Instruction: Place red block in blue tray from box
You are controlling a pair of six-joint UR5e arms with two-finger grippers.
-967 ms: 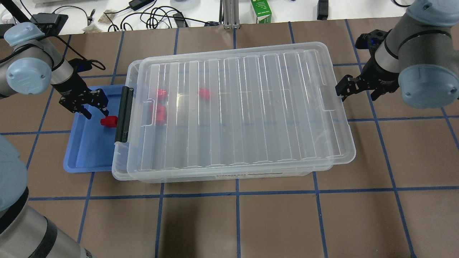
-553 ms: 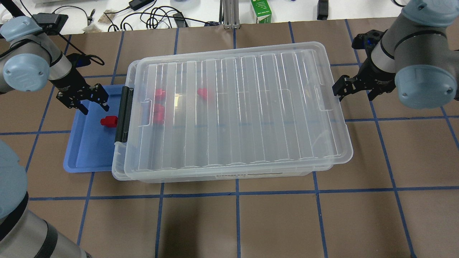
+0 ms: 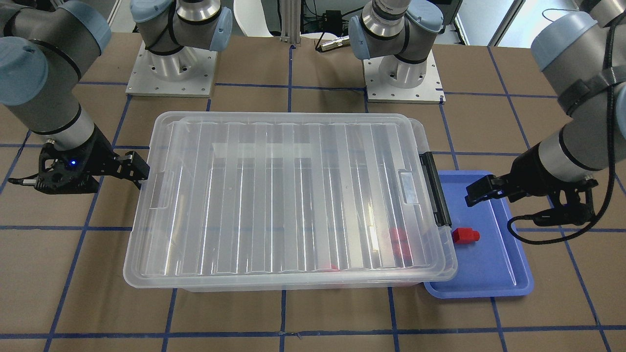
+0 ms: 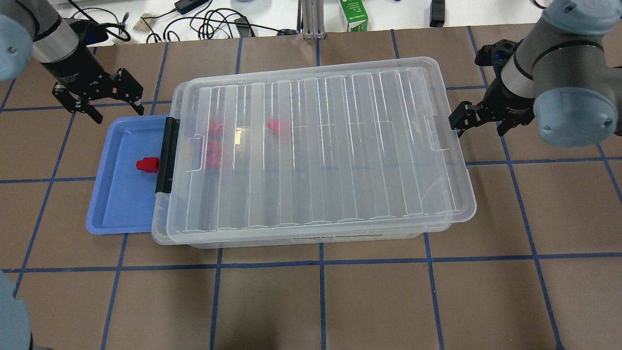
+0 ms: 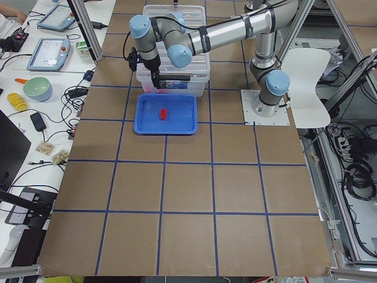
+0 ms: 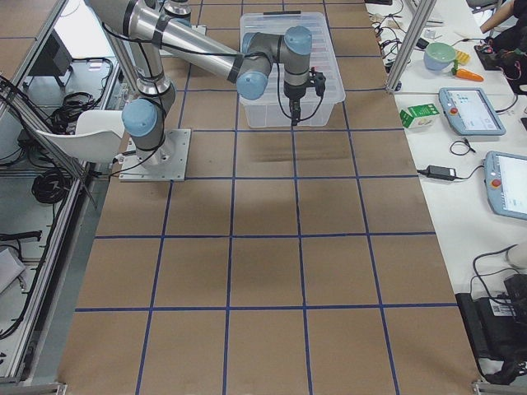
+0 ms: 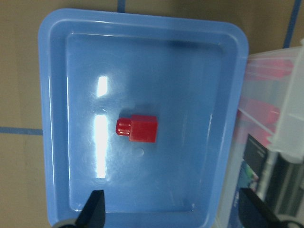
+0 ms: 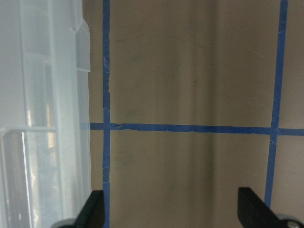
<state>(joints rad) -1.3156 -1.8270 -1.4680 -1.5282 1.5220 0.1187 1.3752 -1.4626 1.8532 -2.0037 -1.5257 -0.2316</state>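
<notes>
A red block (image 4: 147, 165) lies alone in the blue tray (image 4: 114, 204) at the box's left end; it also shows in the left wrist view (image 7: 137, 128) and the front view (image 3: 465, 236). The box (image 4: 316, 150) is a clear bin with its ribbed lid on. Three more red blocks (image 4: 215, 127) show through the lid near the black clip handle (image 4: 168, 155). My left gripper (image 4: 115, 108) is open and empty, raised above the tray's far edge. My right gripper (image 4: 480, 127) is open and empty at the lid's right end, beside its rim.
The tray (image 3: 494, 274) sits beside the box's handle end. Cables, a green carton (image 4: 354, 15) and other gear lie past the far table edge. The lid's edge (image 8: 47, 118) fills the left of the right wrist view.
My left gripper has risen and moved back from the red block to the tray's far edge. The lid has slid slightly left. My right gripper has followed it slightly left.
</notes>
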